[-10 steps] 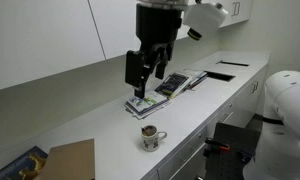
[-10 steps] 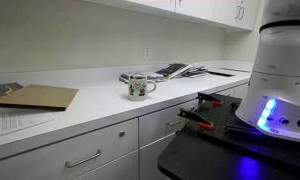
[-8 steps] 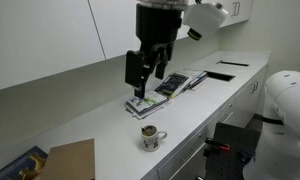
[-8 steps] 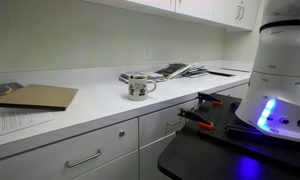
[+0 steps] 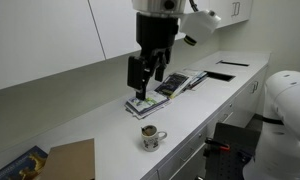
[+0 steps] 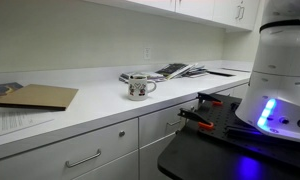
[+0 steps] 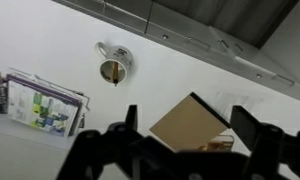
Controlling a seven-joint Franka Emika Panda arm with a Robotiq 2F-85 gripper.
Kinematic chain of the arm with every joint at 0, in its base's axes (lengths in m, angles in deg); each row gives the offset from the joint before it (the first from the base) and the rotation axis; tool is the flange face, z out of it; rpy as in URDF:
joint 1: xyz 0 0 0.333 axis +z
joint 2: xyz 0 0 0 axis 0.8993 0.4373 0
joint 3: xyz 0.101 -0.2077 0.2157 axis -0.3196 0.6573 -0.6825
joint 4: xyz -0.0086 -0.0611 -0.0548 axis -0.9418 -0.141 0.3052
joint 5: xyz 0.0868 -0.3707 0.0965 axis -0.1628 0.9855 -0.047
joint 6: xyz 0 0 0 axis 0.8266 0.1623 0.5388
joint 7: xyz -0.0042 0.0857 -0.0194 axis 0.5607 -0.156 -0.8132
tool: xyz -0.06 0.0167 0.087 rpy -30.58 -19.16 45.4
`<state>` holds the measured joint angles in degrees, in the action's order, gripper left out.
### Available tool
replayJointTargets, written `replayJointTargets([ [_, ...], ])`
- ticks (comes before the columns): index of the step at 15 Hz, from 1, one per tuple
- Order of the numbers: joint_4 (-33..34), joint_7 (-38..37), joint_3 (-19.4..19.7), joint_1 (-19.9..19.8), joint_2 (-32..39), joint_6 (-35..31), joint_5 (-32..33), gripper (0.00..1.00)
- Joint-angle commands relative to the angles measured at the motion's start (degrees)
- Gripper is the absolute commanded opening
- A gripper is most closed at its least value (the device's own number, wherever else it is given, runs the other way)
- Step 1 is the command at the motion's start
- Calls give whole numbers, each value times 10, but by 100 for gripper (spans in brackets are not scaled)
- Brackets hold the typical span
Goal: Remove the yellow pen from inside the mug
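Hanging well above the white counter [image 5: 100,125], the gripper [image 5: 145,82] has its two dark fingers spread apart with nothing between them; the wrist view shows the same, the gripper [image 7: 175,150] released, one finger [image 7: 90,152] low at one side of the picture and the other far across. The mug [image 5: 150,136] stands upright on the counter near its front edge, well below the gripper and apart from it, its handle turned to the right in this exterior view. In the wrist view the mug [image 7: 113,65] is seen from above, and the yellow pen [image 7: 114,73] shows as a thin stick inside its mouth, leaning against the rim; it is too small to make out more. In an exterior view the mug [image 6: 140,87] shows a dark print on its side. A pile of magazines [image 5: 165,88] lies on the counter under the gripper, beyond the mug. A flat piece of brown cardboard [image 5: 72,160] lies farther along the counter, with a blue book [image 5: 20,165] just beside it.
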<state>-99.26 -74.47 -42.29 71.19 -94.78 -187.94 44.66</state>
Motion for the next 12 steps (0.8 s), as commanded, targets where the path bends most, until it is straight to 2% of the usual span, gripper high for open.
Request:
replayJointTargets([
  [1, -24, 59, 50, 2, 48, -36, -8, 100],
  [6, -86, 128, 109, -20, 143, -188, 4, 100],
  [9, -107, 120, 113, -38, 218, -286, 28, 100],
  [12, -114, 100, 106, -62, 282, -351, 78, 100],
])
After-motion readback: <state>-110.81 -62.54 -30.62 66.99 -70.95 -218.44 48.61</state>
